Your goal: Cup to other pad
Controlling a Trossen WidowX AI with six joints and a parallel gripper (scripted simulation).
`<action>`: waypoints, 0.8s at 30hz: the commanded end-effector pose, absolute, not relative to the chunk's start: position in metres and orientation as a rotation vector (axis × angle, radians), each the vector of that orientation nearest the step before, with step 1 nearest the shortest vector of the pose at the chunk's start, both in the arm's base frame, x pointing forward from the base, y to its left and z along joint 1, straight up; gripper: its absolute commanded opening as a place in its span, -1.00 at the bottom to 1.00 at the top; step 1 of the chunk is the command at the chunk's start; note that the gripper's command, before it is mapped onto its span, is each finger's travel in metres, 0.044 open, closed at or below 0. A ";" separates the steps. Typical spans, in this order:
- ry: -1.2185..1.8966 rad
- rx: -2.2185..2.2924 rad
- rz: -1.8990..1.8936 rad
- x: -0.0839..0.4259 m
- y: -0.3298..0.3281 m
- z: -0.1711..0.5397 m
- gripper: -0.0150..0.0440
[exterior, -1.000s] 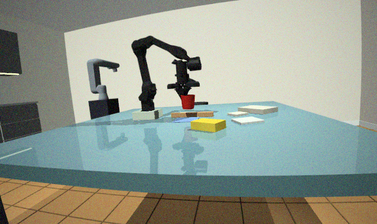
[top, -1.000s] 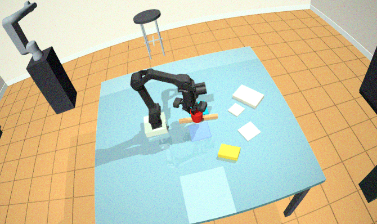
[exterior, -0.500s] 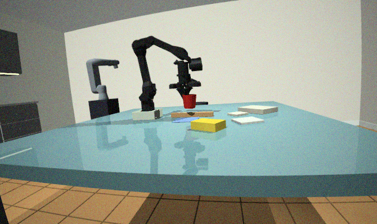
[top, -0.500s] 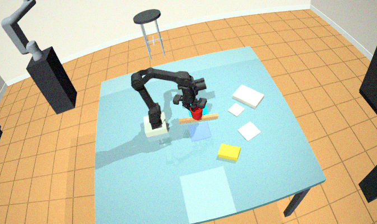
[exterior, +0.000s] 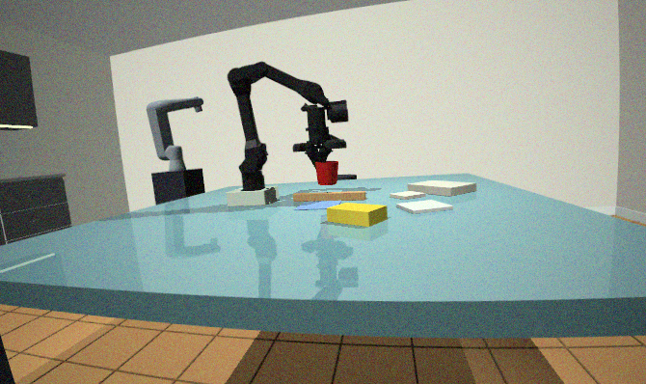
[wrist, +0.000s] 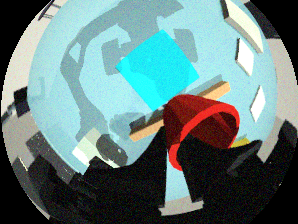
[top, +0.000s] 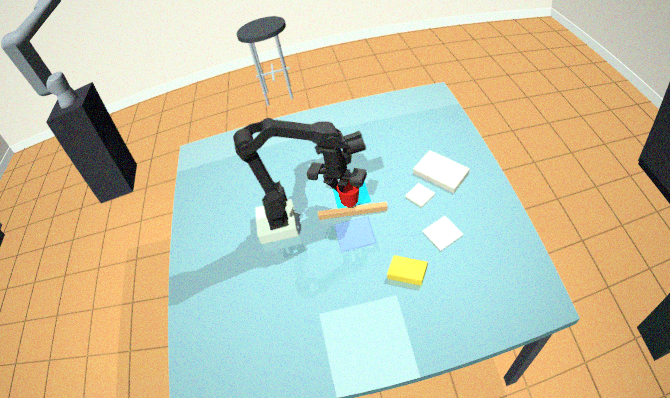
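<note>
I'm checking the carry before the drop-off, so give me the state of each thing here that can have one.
gripper: shut on the red cup's rim.
red cup: upright, held off the table, above the cyan pad.
cyan pad: flat, nothing resting on it.
blue pad: flat, bare.
wooden bar: lying flat between the two pads.
marbles: cannot be seen inside the cup.

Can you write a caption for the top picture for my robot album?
The pincer carries the red cup over the cyan pad, just past the wooden bar.
</note>
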State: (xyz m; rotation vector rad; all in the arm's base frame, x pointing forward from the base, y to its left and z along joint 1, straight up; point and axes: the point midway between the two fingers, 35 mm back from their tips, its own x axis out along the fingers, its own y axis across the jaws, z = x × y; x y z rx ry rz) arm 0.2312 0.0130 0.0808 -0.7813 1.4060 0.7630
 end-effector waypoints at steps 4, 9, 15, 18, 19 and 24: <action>1.404 -0.777 0.760 0.235 0.026 0.082 -0.49; 1.404 -0.777 0.760 0.236 0.034 0.083 -0.49; 1.403 -0.776 0.761 0.238 0.045 0.083 -0.49; 1.403 -0.776 0.761 0.239 0.051 0.084 -0.49; 1.403 -0.776 0.761 0.240 0.053 0.084 -0.49; 1.402 -0.775 0.762 0.242 0.062 0.084 -0.49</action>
